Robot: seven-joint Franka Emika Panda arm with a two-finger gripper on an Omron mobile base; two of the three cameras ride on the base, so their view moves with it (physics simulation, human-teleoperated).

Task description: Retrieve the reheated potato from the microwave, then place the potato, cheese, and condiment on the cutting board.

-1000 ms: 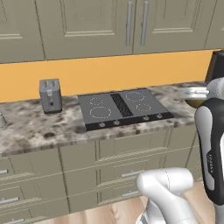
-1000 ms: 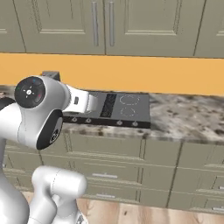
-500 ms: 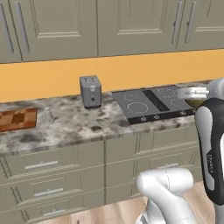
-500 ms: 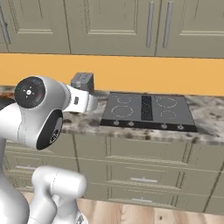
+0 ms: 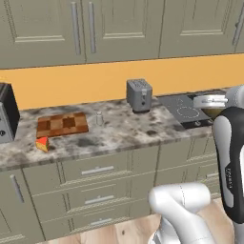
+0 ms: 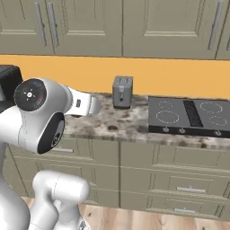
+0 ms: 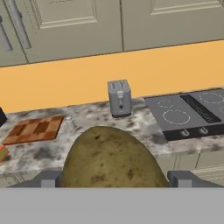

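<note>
Plainly, the potato (image 7: pixel 113 158) is seen large and close in the hand view: a rounded olive-brown lump with a dull, speckled skin, held between the two dark finger tips (image 7: pixel 48 178) at either side. The jaws are spread wide and are pinching the potato across its breadth. In the left base view a rounded olive shape is glimpsed at the arm's upper end, by the right edge, above the front of the surface (image 5: pixel 119 138).

That surface is a mottled grey-and-white stone top, glossy and blotched with dark flecks. Toward its left, the cutting board (image 5: pixel 62 125) lies flat, a rectangle of light and dark reddish-brown wooden squares in a checker pattern. Just off the board's near left corner the cheese (image 5: pixel 42 144) is set, a small wedge with yellow-orange sides and a red top; whether it touches the board cannot be told. Just right of the board a small pale, cylindrical shaker (image 5: pixel 99 118) stands upright. Further right, a boxy grey metal toaster (image 5: pixel 139 95) with two top slots stands against the orange backsplash (image 5: pixel 86 81). Beyond it a flat black glass cooktop (image 6: pixel 191 115) with faint ring markings is let into the surface. Panelled grey-green cabinet doors with slim bar handles are seen above, and matching drawers below.
</note>
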